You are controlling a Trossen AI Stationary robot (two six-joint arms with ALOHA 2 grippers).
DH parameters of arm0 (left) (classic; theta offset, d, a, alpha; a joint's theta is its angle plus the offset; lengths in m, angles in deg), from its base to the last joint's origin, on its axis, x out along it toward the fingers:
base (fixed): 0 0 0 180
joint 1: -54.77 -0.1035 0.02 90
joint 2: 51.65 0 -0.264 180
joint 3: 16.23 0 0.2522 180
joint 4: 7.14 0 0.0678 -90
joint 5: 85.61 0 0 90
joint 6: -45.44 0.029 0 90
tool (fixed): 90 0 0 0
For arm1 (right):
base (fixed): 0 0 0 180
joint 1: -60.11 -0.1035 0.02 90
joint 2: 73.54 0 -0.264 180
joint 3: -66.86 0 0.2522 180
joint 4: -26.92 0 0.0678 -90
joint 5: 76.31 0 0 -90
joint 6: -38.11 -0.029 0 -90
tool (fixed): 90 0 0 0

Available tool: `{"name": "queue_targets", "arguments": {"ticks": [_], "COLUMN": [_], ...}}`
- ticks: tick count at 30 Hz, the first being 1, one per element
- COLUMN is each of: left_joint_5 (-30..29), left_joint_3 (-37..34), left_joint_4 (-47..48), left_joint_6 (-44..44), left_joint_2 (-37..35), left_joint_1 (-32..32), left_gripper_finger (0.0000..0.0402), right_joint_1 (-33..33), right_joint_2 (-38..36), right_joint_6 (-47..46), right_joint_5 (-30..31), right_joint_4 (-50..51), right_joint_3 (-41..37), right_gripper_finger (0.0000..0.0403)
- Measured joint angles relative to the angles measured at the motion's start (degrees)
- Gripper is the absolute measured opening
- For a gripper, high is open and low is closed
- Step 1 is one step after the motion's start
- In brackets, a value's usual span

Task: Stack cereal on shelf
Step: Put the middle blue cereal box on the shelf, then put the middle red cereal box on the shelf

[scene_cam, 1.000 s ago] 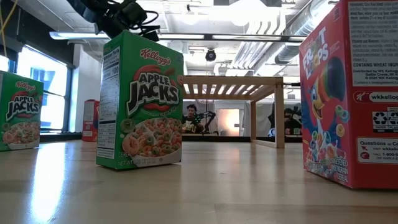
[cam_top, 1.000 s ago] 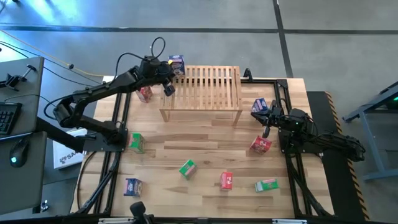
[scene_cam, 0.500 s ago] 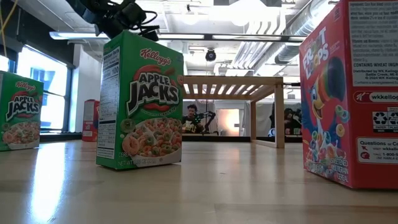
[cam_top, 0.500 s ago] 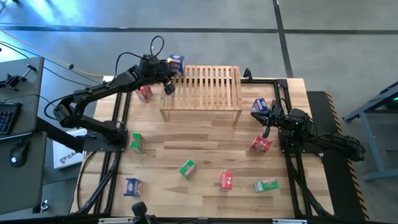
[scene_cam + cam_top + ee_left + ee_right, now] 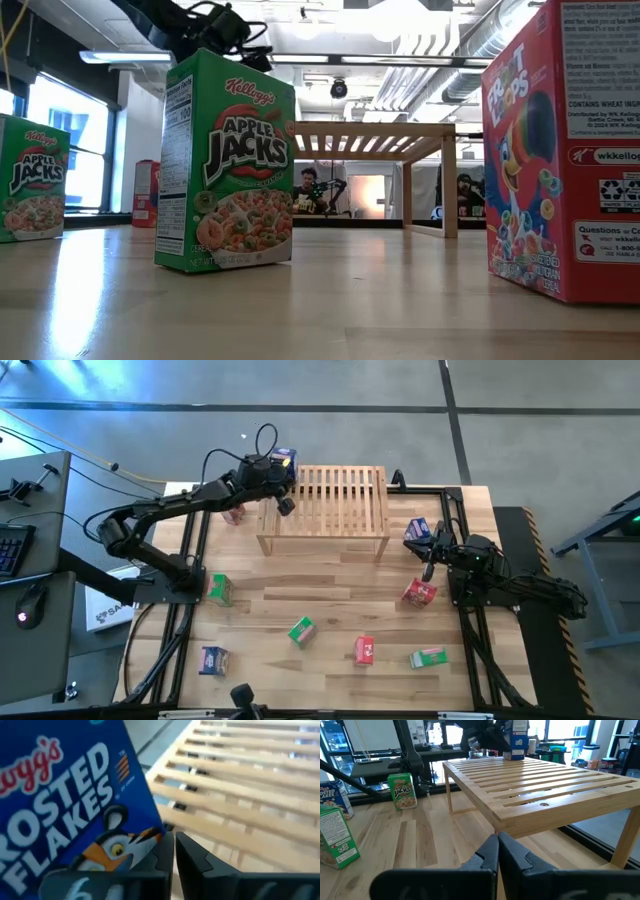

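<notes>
**A:** Where is the left hand [image 5: 278, 475]?

**B:** Over the far left corner of the shelf [image 5: 325, 500], right next to a blue Frosted Flakes box [image 5: 284, 460]. In the left wrist view its 2 fingers [image 5: 192, 857] are pressed together, with the box just beside them rather than between them.

**A:** So the box is on the shelf?

**B:** Yes. The right wrist view shows it standing upright on the slats at that far corner.

**A:** And the right hand [image 5: 430, 560]?

**B:** It hangs low over the right side of the tabletop [image 5: 330, 590], fingers together and holding nothing. It sits between a second blue box [image 5: 418, 530] and a red box [image 5: 419, 593].

**A:** Where is the rest of the cereal?

**B:** There are 6 more boxes on the tabletop. A red box [image 5: 234, 512] stands left of the shelf, partly under the left arm. A green box [image 5: 220, 589] is near the left edge, and a third blue box [image 5: 213, 659] is at the near left. In front of the shelf are a green Apple Jacks box [image 5: 301, 630] and a red Froot Loops box [image 5: 364, 650]. A green box lying flat [image 5: 428, 657] is at the near right.
</notes>
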Motion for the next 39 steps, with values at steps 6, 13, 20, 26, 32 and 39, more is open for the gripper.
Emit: {"name": "queue_targets", "arguments": {"ticks": [6, 13, 20, 26, 32, 39], "left_joint_5": [-0.15, -0.29, 1.17, 4.8, 8.41, 11.5], "left_joint_3": [0.0, 0.0, -7.23, -20.17, -26.15, -30.89], "left_joint_4": [-3.15, -3.38, -7.13, -20.97, -23.08, -25.56], "left_joint_6": [-1.15, -0.52, -1.83, -6.5, -8.07, -8.99], "left_joint_2": [2.38, 0.65, -6.84, -15.63, -24.26, -30.4], "left_joint_1": [0.22, 0.62, 2.12, 5.29, 10.21, 16.46], "left_gripper_finger": [0.001, 0.001, 0.001, 0.001, 0.001, 0.001], "right_joint_1": [0.0, 0.0, 0.02, 0.02, 0.01, 0.01], "right_joint_2": [0.0, 0.0, 0.0, 0.0, 0.01, 0.01], "right_joint_6": [0.0, 0.0, 0.0, 0.0, 0.0, 0.0], "right_joint_5": [0.01, 0.02, 0.0, 0.0, 0.02, 0.01], "right_joint_4": [0.0, 0.0, 0.0, 0.0, 0.0, 0.0], "right_joint_3": [0.0, 0.0, 0.0, 0.0, 0.0, 0.0], "right_gripper_finger": [0.0, 0.0, 0.0, 0.0, 0.0, 0.0]}}
